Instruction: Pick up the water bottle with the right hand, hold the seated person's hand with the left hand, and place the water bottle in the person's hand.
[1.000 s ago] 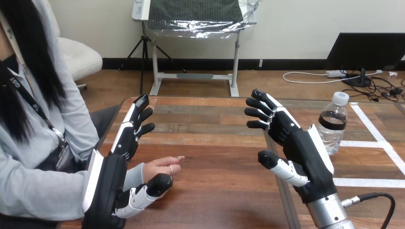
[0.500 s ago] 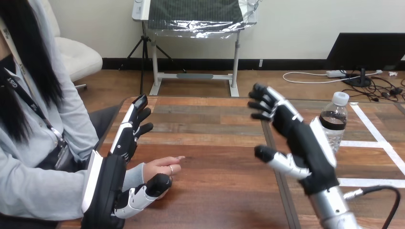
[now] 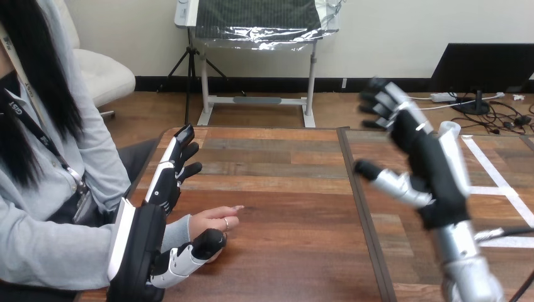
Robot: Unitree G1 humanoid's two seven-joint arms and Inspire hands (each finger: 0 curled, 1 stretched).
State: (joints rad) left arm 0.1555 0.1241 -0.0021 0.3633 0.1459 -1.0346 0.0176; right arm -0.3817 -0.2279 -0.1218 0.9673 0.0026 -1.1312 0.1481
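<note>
Black-and-white right hand [image 3: 434, 170] raised, fingers spread, nothing gripped; positioned before clear plastic white-capped water bottle [image 3: 448, 129], judged pre-grasp. Bottle mostly hidden behind it. Left hand [image 3: 157, 214] held straight-fingered beside person's hand [image 3: 211, 220] above wooden table [image 3: 283, 189], not clasped; judged readied for support.

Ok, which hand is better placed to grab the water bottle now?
Right. The right hand is open and raised at the right side of the table, directly in front of the water bottle, whose cap peeks out behind it. The left hand sits far left, beside the person's hand.
</note>
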